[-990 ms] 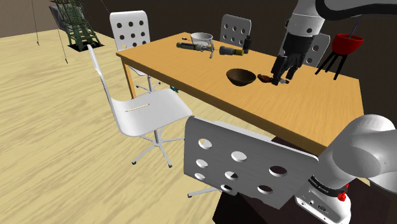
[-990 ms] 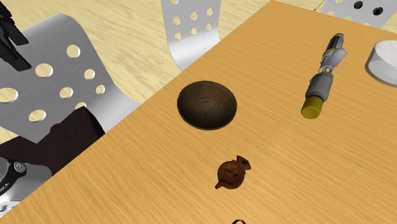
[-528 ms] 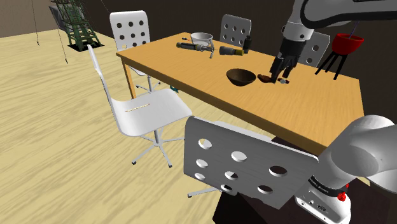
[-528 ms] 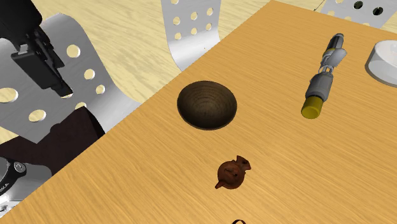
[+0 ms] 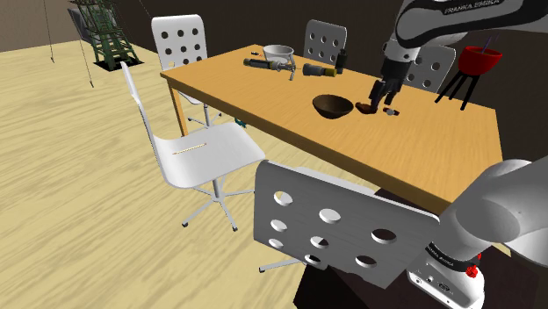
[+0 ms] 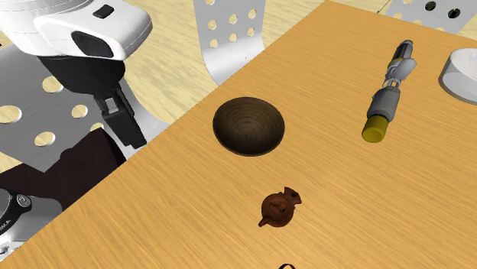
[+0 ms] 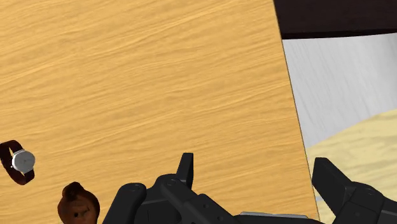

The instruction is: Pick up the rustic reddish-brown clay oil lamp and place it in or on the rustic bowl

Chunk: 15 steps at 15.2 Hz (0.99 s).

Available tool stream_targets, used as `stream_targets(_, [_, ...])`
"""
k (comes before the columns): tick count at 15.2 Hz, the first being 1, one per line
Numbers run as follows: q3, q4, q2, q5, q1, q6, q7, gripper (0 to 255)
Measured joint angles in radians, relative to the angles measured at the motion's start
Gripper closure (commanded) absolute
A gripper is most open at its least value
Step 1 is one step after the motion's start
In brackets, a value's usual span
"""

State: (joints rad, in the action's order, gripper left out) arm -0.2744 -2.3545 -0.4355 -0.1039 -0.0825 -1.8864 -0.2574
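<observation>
One oil lamp (image 7: pixel 79 205) just beside gripper (image 7: pixel 254 163)

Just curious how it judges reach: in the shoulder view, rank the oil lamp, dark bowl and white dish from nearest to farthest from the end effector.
1. Oil lamp, close beside the end effector.
2. Dark bowl, further left.
3. White dish, far table end.

bowl (image 6: pixel 248 126): on counter (image 6: pixel 397 199), near its edge
oil lamp (image 6: pixel 279 208): on counter, near bowl, not touching
wristwatch (image 7: pixel 18 162): on counter, just beside oil lamp
end effector (image 7: pixel 254 162): above counter edge, second exterior view's left of bowl
</observation>
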Motion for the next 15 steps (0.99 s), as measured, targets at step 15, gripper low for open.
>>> stream_targets(15, [-0.187, 0.375, 0.55, 0.167, -0.062, -0.163, -0.378, 0])
